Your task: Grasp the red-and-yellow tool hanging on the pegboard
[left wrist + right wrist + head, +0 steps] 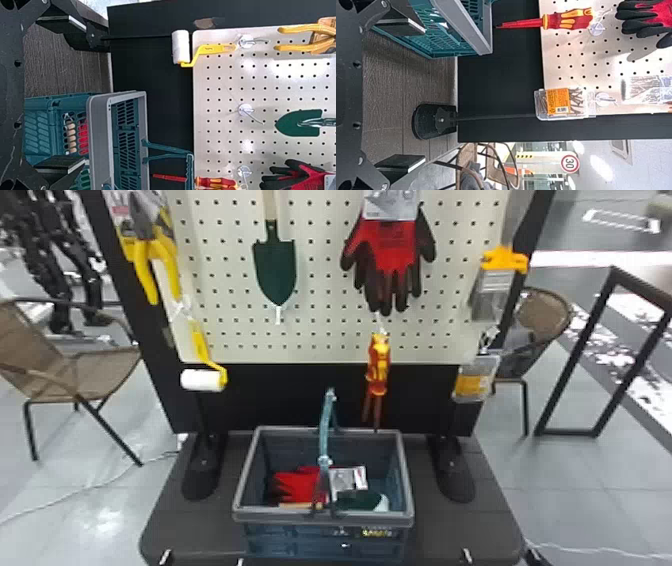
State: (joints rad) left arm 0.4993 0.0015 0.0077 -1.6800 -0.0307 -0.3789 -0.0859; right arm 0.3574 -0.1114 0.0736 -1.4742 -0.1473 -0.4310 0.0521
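Observation:
The red-and-yellow tool (377, 375) is a screwdriver hanging from a hook at the lower edge of the white pegboard (325, 330), shaft pointing down, just below the red-and-black gloves (387, 255). In the left wrist view the tool (210, 183) is far from my left gripper (59, 93), which stands open over the table beside the basket (115, 138). My right gripper (395, 95) is also open with nothing between its fingers. It hangs low above the table, well short of the tool (562, 19).
A grey-rimmed blue basket (322, 517) with an upright handle holds a red glove and other items right under the tool. On the board hang a green trowel (274, 265), yellow pliers (150, 250), a paint roller (202, 380) and a screw box (562, 103). Black stand feet (433, 120) flank the basket.

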